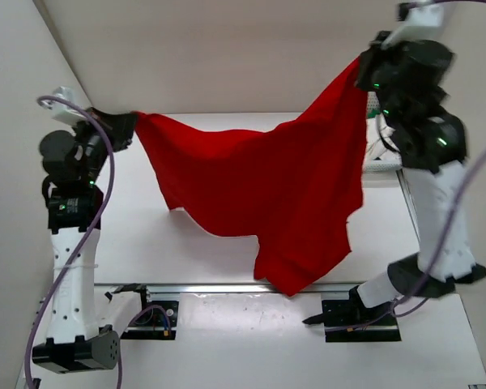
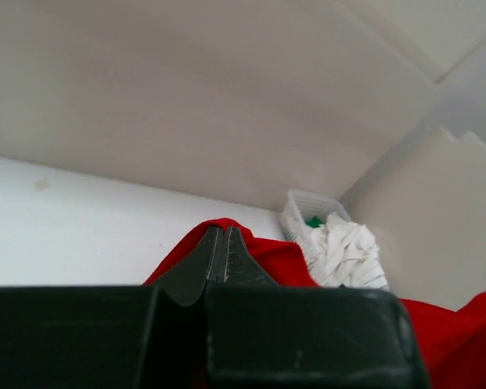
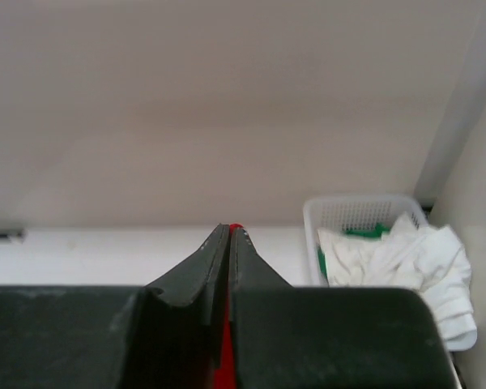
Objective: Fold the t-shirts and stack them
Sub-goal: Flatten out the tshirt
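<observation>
The red t-shirt (image 1: 267, 182) hangs spread in the air between both arms, its lower edge drooping toward the table's near side. My left gripper (image 1: 132, 121) is shut on its left corner; red cloth (image 2: 292, 258) shows around the closed fingertips (image 2: 223, 231). High at the right, my right gripper (image 1: 364, 65) is shut on the other corner, a sliver of red (image 3: 236, 228) pinched between its tips (image 3: 229, 230). The white t-shirt (image 3: 397, 259) and the green t-shirt (image 3: 363, 232) lie crumpled in the basket.
A white mesh basket (image 3: 348, 212) stands at the table's far right by the wall, also seen as the basket (image 2: 301, 209) from the left wrist. Walls close in the back and left. The arms' base rail (image 1: 227, 288) runs along the near edge.
</observation>
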You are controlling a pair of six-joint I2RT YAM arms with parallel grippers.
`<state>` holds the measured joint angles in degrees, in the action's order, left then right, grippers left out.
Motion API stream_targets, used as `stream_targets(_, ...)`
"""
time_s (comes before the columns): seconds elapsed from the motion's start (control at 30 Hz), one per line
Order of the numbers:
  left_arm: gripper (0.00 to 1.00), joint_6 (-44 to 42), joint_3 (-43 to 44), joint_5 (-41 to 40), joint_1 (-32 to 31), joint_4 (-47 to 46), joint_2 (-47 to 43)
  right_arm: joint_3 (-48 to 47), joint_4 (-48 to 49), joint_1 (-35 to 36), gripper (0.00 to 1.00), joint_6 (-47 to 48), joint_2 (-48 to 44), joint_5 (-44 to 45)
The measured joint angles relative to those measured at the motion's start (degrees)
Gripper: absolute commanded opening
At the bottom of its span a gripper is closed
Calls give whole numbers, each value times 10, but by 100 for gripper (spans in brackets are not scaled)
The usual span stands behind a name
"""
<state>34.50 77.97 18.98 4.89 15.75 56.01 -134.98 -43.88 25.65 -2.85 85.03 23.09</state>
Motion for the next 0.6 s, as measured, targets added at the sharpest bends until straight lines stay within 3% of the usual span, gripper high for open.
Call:
stream_targets(0.17, 0, -4, -113, -56, -24, -21, 46, 111, 26, -96, 0, -7, 101, -133)
stream_targets(0.3, 0, 0, -130, -84, -36, -35, 152, 47, -3, -129, 0, -17, 269, -212)
stream_targets(0.4, 0, 10, -85, -86, -36, -31, 231, -59, -11, -148, 0, -33, 371, -248)
stream_targets(0.6, 0, 28, 96, -78, -25, -42, 310, -58, 41, -184, 0, -79, 321, -296)
